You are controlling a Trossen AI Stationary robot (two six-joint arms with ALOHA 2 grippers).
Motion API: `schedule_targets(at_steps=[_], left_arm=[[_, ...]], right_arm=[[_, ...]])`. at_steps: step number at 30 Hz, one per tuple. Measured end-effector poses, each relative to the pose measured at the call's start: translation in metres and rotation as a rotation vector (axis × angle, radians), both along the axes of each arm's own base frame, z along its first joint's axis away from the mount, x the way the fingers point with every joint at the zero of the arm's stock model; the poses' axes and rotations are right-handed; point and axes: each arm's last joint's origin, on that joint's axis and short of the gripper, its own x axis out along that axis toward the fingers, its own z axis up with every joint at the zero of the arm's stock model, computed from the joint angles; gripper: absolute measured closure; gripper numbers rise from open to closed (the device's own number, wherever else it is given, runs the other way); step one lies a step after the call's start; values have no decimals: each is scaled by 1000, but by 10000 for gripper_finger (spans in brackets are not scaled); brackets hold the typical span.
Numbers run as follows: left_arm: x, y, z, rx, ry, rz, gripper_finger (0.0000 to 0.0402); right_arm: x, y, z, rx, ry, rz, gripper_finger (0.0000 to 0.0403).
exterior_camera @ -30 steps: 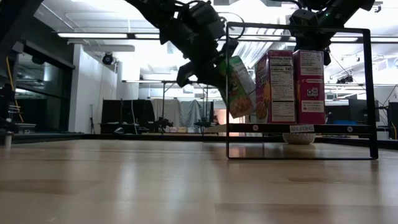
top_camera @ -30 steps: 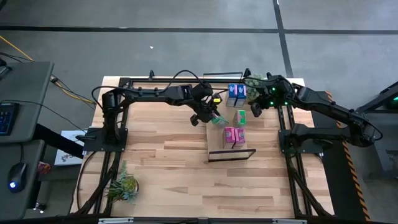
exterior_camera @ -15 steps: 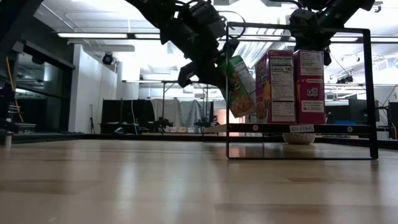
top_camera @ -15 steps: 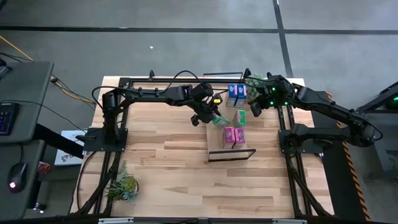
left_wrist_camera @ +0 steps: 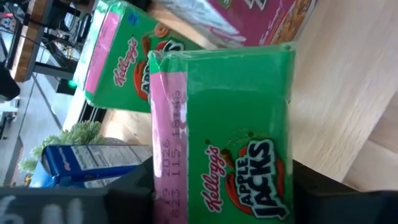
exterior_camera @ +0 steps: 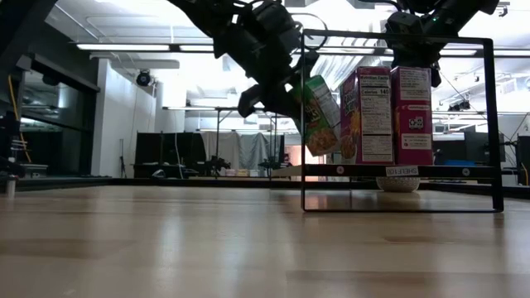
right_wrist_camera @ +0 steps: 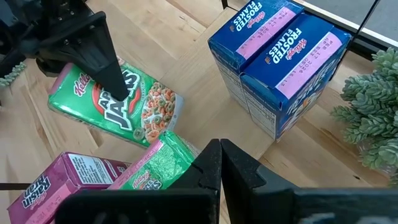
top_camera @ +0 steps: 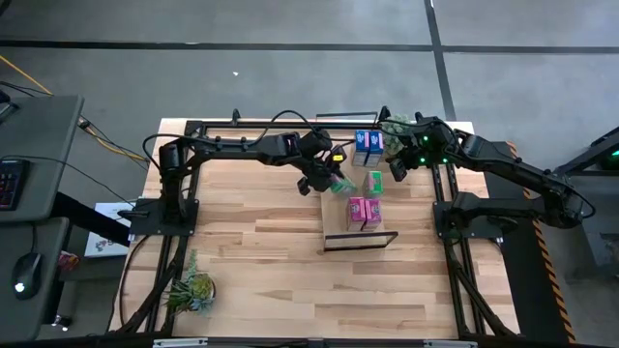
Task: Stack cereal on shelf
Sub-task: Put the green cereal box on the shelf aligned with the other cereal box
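Since a moment ago my left end effector (exterior_camera: 286, 87) has tipped the green cereal box (exterior_camera: 317, 116) slightly more upright, still grasping it just beside the pink boxes (exterior_camera: 383, 114) on the shelf (exterior_camera: 397, 170), so placement looks close; my right end effector (top_camera: 398, 170) waits clenched nearby.

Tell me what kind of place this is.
Probably a robotics lab or workshop: concrete floor, ceiling strip lights, and a desk with keyboard beside the arms' table.
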Motion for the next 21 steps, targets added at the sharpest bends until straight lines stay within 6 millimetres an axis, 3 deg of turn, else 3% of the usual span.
schedule_targets(at_steps=[21], left_arm=[[7,-13,10,78,-21,30,180]], right_arm=[[2,-1,3,-24,-34,3,403]])
